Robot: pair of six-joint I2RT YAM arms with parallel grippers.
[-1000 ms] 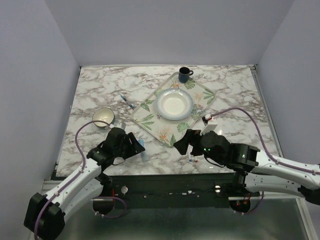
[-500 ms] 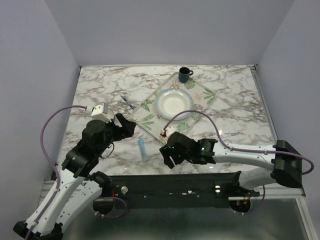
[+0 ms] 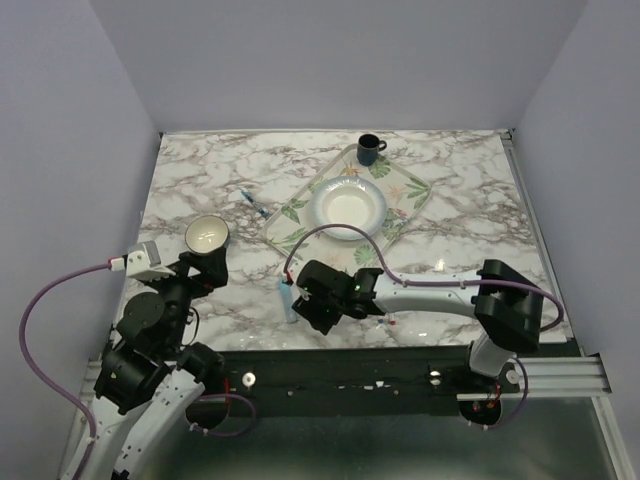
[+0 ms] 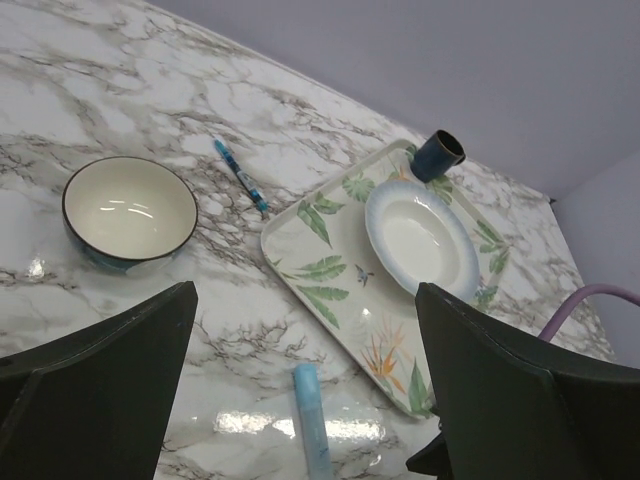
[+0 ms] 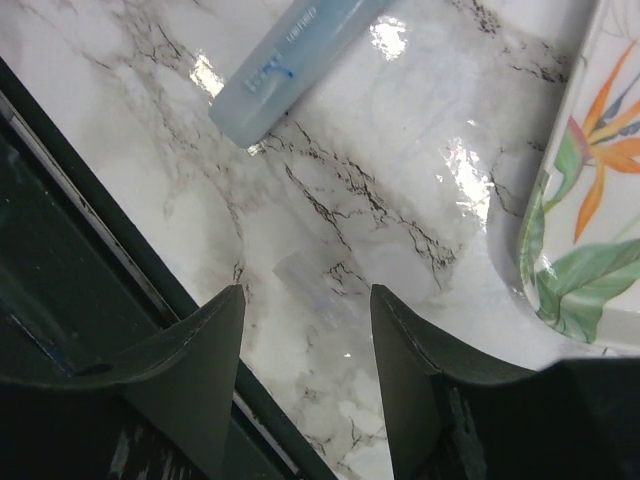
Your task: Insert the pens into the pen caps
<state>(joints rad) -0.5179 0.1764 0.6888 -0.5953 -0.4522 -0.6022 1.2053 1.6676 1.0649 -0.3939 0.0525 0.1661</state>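
Now right end effector (image 5: 305,300), apart, hovers by the light-blue marker (image 5: 300,50); left end effector (image 4: 305,300) retreated, apart.

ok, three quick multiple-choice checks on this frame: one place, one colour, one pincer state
1. Where is the light-blue marker?
A. on the tray
B. on the bare table, near the tray's near corner
C. held in the right pincer

2. What colour is the cup at the tray's far corner?
A. dark blue
B. red
C. white

3. What state is the left pincer in?
A. shut on the marker
B. open and empty
C. shut on the cup

Answers:
1 B: the marker lies flat on the marble, off the tray, and the right pincer's fingers frame a different, see-through object.
2 A: both the top view and the left wrist view show a dark blue cup.
3 B: in the left wrist view its fingers stand wide apart with nothing between them.
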